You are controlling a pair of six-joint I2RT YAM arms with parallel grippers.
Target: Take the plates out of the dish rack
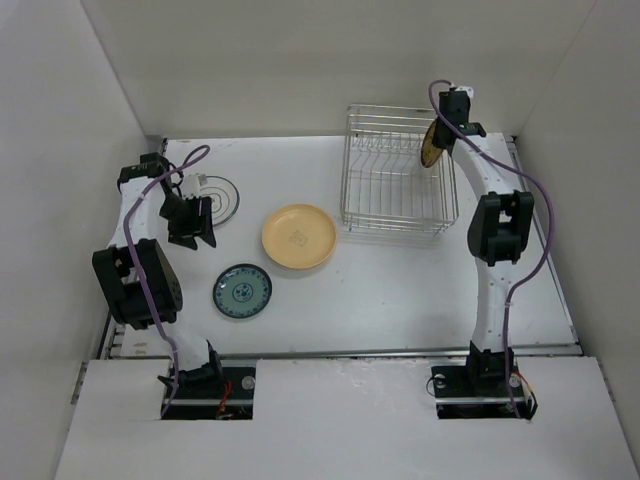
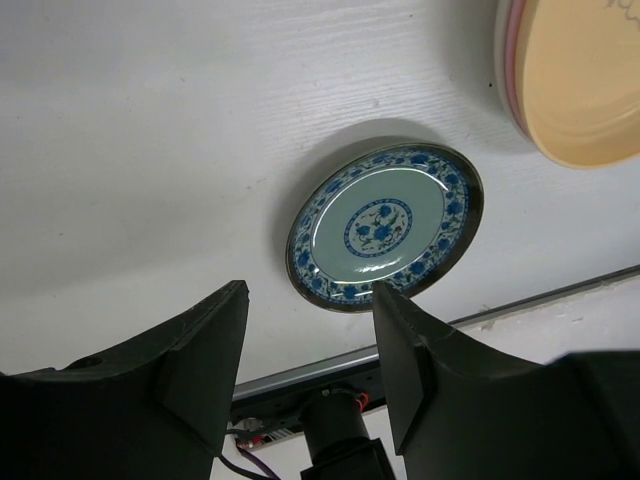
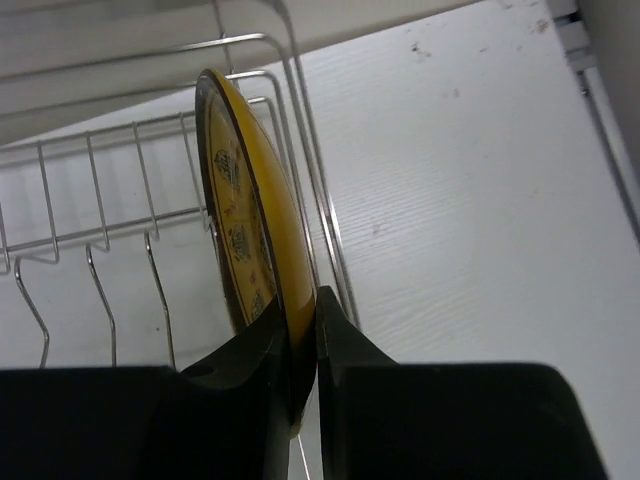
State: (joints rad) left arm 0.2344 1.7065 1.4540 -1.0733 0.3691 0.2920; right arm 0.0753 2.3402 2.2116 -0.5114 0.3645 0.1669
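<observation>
Standing on edge at the right end of the rack (image 1: 400, 225), a yellow, dark-patterned plate (image 3: 245, 220) is clamped at its rim by the right pincer (image 3: 302, 325). Stiff, smooth and likely breakable, it is judged best held firmly by the rim and lifted straight up and clear. The left pincer (image 2: 310, 300) is held apart above a blue plate (image 2: 385, 225) lying on the tabletop (image 1: 400, 290), beside a tan stack (image 1: 299, 237).

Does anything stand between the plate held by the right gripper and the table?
Yes: the rack has a wire wall rising close beside the plate that the right gripper holds. Above the plate nothing visible blocks.
</observation>
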